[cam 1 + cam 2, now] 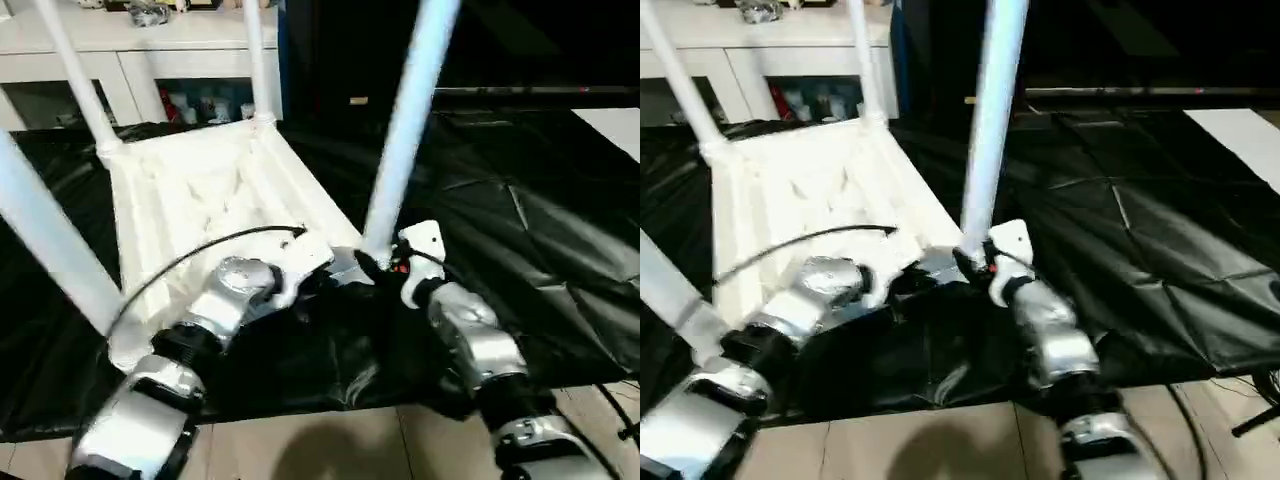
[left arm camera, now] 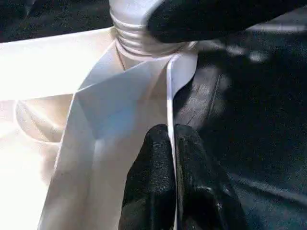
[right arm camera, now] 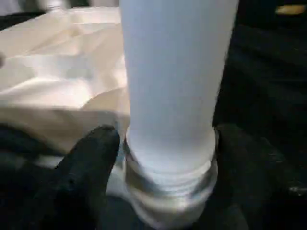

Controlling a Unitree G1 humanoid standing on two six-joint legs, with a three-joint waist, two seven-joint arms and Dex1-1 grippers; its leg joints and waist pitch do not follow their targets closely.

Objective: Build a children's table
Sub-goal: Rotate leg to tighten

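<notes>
Silver forearms fill my lower frame. Centre-left, the upturned children's table lies on the black drape, legs up. My left gripper pinches its rim at the near corner; my right gripper straddles that corner's leg, fingers apart either side.

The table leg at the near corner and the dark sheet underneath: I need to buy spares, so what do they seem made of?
The near-corner leg looks like smooth white moulded plastic: an even satin sheen and moulded threads at its base. The dark sheet looks like thin glossy black plastic film or coated cloth; it lies creased, with shiny highlights along the folds.
</notes>
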